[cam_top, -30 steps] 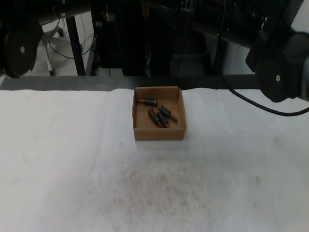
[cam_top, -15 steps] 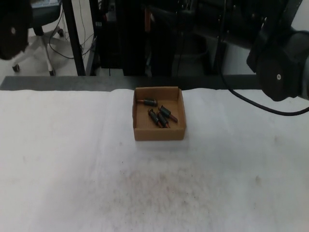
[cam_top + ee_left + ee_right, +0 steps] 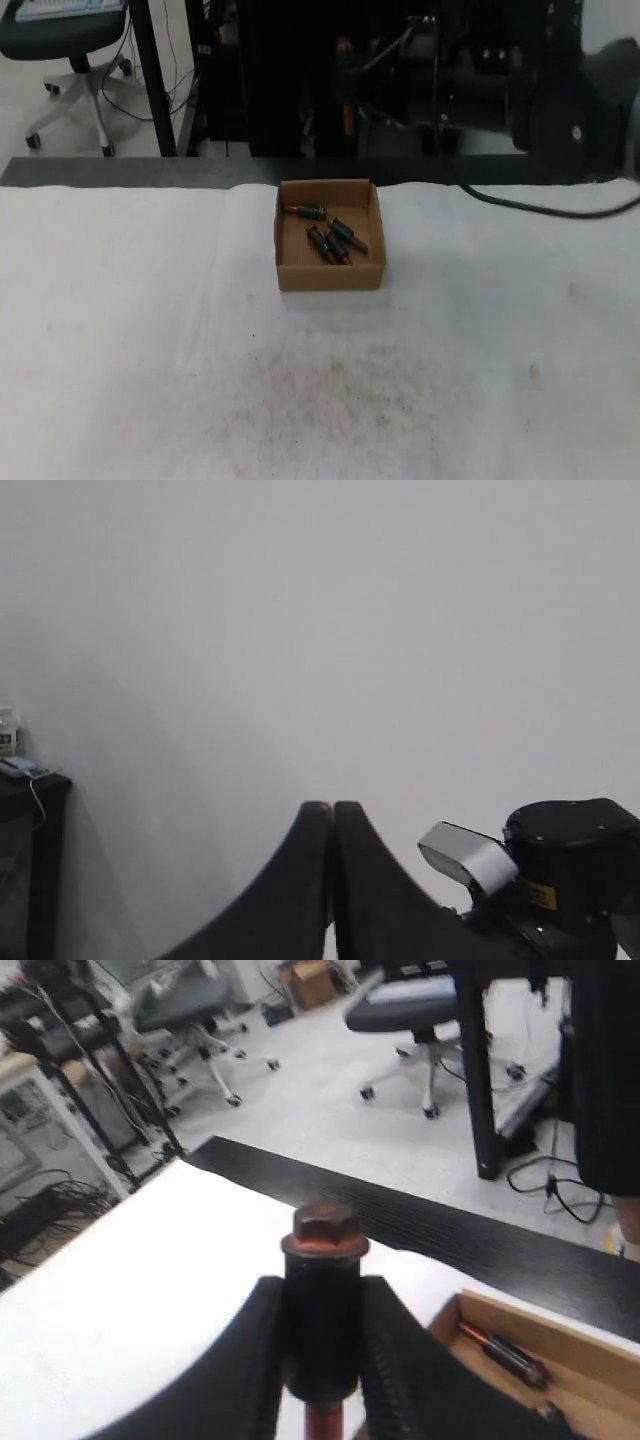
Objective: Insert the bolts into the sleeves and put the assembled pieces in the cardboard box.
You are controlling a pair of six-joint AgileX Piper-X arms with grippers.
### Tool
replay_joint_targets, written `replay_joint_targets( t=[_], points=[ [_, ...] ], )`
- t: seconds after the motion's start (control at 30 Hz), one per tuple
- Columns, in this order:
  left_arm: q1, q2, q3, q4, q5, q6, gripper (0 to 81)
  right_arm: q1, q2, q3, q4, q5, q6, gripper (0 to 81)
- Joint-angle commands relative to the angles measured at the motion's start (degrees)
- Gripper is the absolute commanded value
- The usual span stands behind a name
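Note:
The open cardboard box (image 3: 329, 275) sits at the back middle of the white-covered bench, with several dark sleeve-and-bolt pieces (image 3: 331, 240) lying in it. My right gripper (image 3: 322, 1360) is shut on an assembled piece (image 3: 322, 1310), a black sleeve with a copper hex-head bolt through it, held up above the bench near a corner of the box (image 3: 520, 1335). The right arm's body (image 3: 580, 125) hangs at the high view's right edge. My left gripper (image 3: 332, 825) points at a blank wall, its fingers (image 3: 300, 880) pressed together with nothing between them.
A white cloth (image 3: 320, 380) covers the bench, stained brown in the near middle. A black cable (image 3: 530, 208) lies across the back right. Behind the bench's dark far edge (image 3: 140, 170) stand black frames and an office chair (image 3: 70, 60).
The left arm has lifted out of the high view's upper left corner. The right arm's body has risen and drawn back toward the right edge. The box and its pieces have not moved.

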Motion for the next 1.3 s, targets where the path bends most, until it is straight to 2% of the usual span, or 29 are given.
replay_joint_targets(
  t=[0.0, 0.2, 0.5, 0.63, 1.0, 1.07, 1.27],
  points=[
    [0.2, -0.7, 0.7, 2.4, 0.4, -0.2, 0.4, -0.8, 3.6, -5.8, 8.6, 2.1, -2.6, 0.8],
    [0.2, -0.7, 5.8, 5.6, -0.2, -0.2, 0.4, -2.1, 16.6, -20.6, 22.8, 5.3, -3.4, 0.8],
    [0.2, -0.7, 12.7, 5.7, -1.8, -0.2, 0.4, -2.3, 32.9, -35.4, 32.6, 9.2, -1.2, 0.8],
    [0.2, -0.7, 13.7, 5.7, -1.8, 0.1, 0.4, -2.3, 36.3, -38.3, 33.7, 11.2, -1.2, 0.8],
    [0.2, -0.7, 14.8, 5.8, -3.1, 1.5, 0.4, -2.3, 38.8, -39.6, 31.8, 11.2, -1.2, 0.1],
    [0.2, -0.7, 14.8, 5.8, -3.1, 1.5, 0.4, -2.3, 38.8, -39.6, 30.5, 10.8, -1.2, 5.3],
    [0.2, -0.7, 14.8, 5.8, -3.1, 1.5, 0.4, -2.3, 38.8, -39.6, 29.6, 10.8, -1.2, 39.7]
  ],
)
